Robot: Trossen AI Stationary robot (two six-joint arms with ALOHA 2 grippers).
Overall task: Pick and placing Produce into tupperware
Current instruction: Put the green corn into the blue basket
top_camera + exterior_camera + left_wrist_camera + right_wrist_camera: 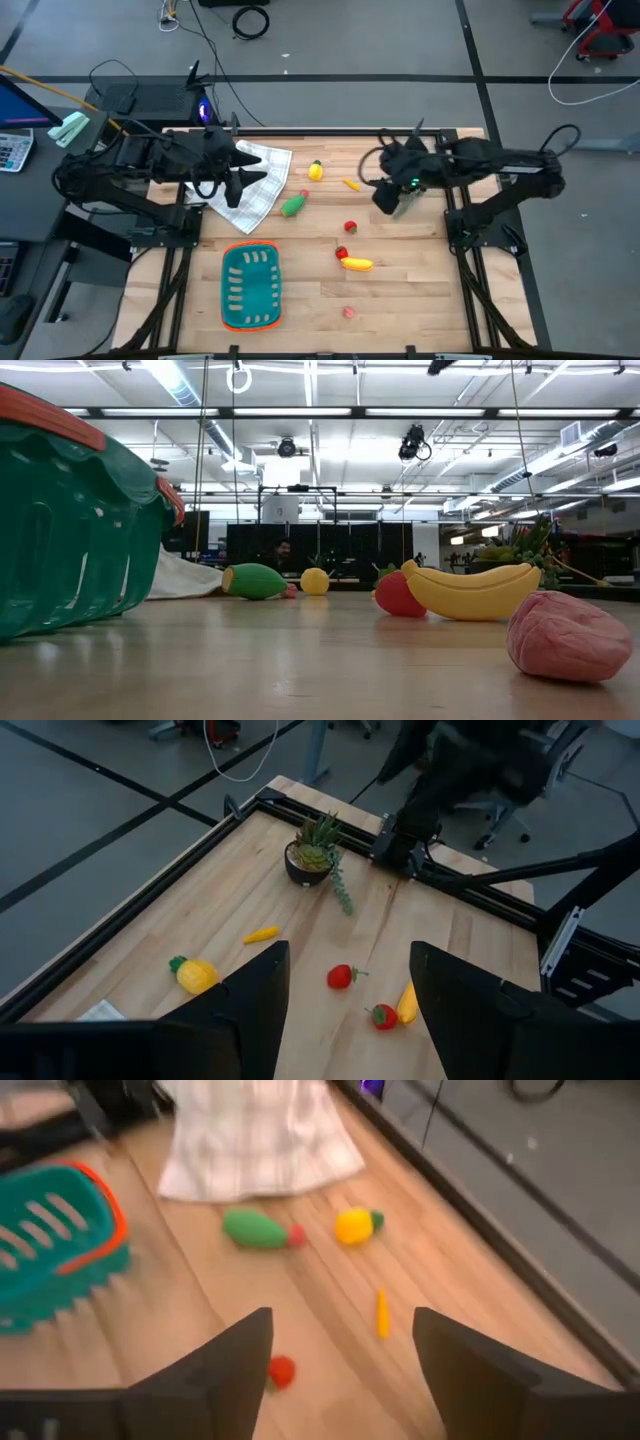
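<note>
The teal tupperware (250,286) with its orange rim stands on the table's near left part and fills the left of the low view (70,530). Produce lies loose on the wood: a lemon (316,171), an orange piece (351,184), a green vegetable (293,206), a red piece (351,228), a banana (357,264) with another red piece (342,252) beside it, and a pink piece (349,312). My left gripper (350,1010) hangs open above the checked cloth. My right gripper (340,1370) hangs open over the table's far right part, with a red piece (281,1371) between its fingers in its own view.
A white checked cloth (255,180) lies at the far left under the left arm. A small potted plant (317,850) stands near the right arm's base. Black frame rails edge the table. Bare wood stretches between the tupperware and the banana.
</note>
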